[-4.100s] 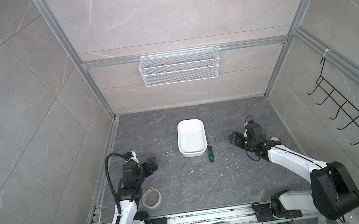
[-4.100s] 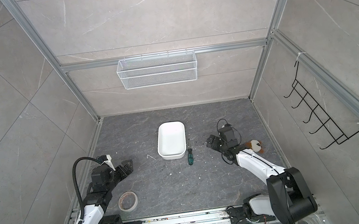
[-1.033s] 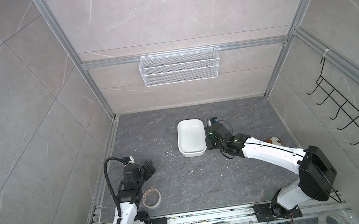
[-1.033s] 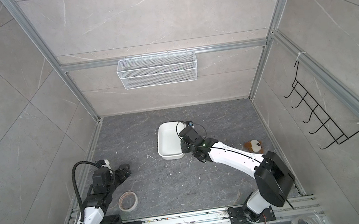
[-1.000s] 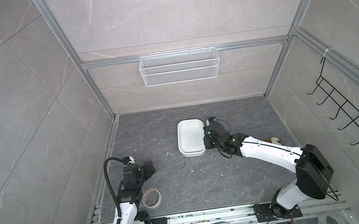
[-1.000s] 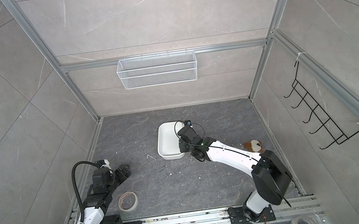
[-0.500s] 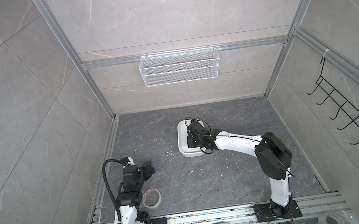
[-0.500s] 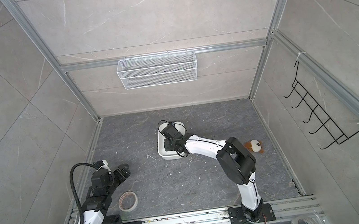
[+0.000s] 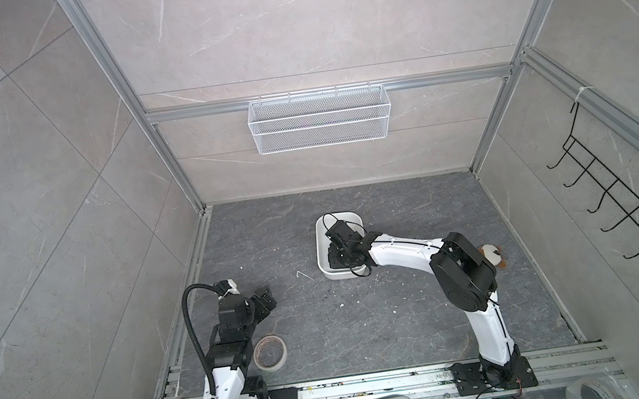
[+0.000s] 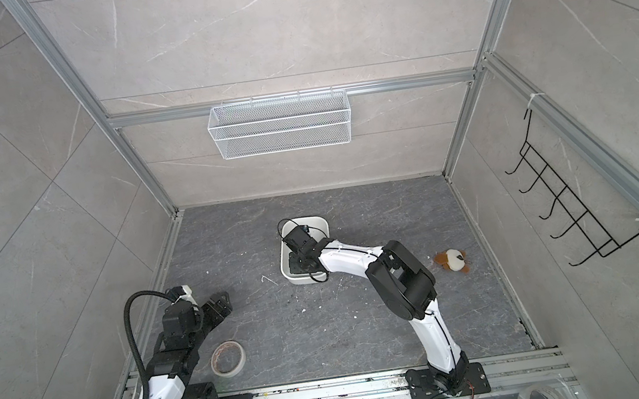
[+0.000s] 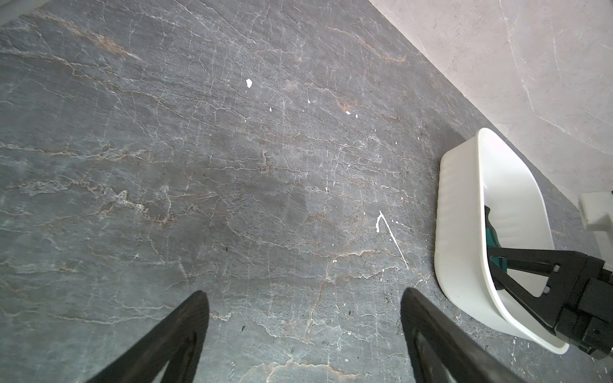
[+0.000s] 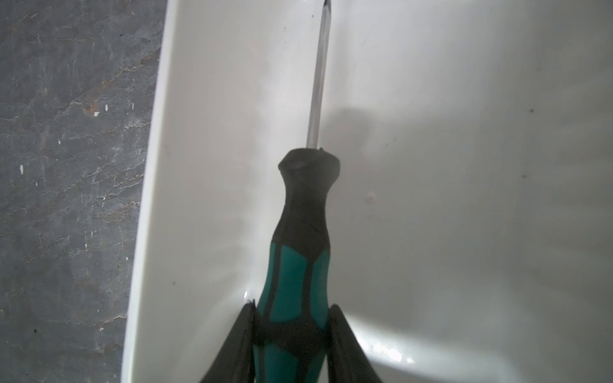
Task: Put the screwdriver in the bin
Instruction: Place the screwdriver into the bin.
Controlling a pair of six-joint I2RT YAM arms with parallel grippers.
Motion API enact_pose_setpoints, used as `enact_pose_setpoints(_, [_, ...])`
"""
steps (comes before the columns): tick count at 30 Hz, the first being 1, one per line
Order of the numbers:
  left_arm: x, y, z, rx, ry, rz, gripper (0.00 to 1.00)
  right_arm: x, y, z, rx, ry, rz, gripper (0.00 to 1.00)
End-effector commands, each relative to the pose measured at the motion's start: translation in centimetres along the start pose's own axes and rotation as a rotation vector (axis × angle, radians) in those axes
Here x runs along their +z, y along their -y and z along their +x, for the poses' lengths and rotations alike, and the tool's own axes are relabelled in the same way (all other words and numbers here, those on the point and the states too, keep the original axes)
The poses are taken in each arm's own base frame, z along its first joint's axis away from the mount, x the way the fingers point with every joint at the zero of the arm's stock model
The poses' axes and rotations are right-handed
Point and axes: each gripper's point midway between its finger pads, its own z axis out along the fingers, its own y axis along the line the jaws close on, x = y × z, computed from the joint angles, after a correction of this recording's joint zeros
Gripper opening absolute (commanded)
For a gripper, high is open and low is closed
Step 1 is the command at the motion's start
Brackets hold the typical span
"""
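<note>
**Top views.** The bin (image 9: pixel 320 246) stands on the table (image 9: pixel 368 328), slightly toward 12 o'clock from the centre. The right arm (image 9: pixel 399 246) reaches in from the bin's 4 o'clock, and the right jaws are down between the walls. About 4 seconds earlier the screwdriver (image 12: pixel 300 252) lay on the table just beside the bin, at its 3 o'clock. In both top views that spot is now bare. The tool itself is hidden under the wrist in these views. The left jaws sit at the bin's 8 o'clock, well apart from it, near a tape roll (image 9: pixel 270 353).

**Left wrist view.** The left jaws are spread and hold nothing; only bare table lies between them. The right jaws reach over the rim of the bin (image 11: pixel 457 215) and pinch the green handle of the screwdriver (image 11: pixel 490 232).

**Right wrist view.** The right jaws are pressed onto the handle, with both fingers touching it. The shaft projects ahead of them over the bin floor, near 1 long wall (image 12: pixel 156 185). Whether the tip touches the floor cannot be told.

**Task status.** The carry appears complete, since the tool is inside the bin but not yet released. The remaining steps are probably to spread the right jaws and lift them clear of the low walls without dragging the bin.
</note>
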Motion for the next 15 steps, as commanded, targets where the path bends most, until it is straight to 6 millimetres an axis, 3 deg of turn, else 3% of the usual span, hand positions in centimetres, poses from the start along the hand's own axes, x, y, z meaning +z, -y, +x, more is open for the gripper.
enact_pose_setpoints(1, [-0.25, -0.15, -0.26, -0.011, 0.017, -0.008, 0.93, -0.01, -0.56, -0.47, 0.018, 0.0, -0.007, 0.23])
enact_pose_setpoints(9, [-0.39, -0.23, -0.28, -0.013, 0.024, -0.009, 0.94, -0.25, -0.62, -0.6, 0.019, 0.003, -0.009, 0.4])
enact_pose_setpoints(15, [-0.45, -0.21, -0.32, -0.013, 0.026, -0.008, 0.94, -0.52, -0.66, -0.68, 0.011, 0.004, -0.01, 0.44])
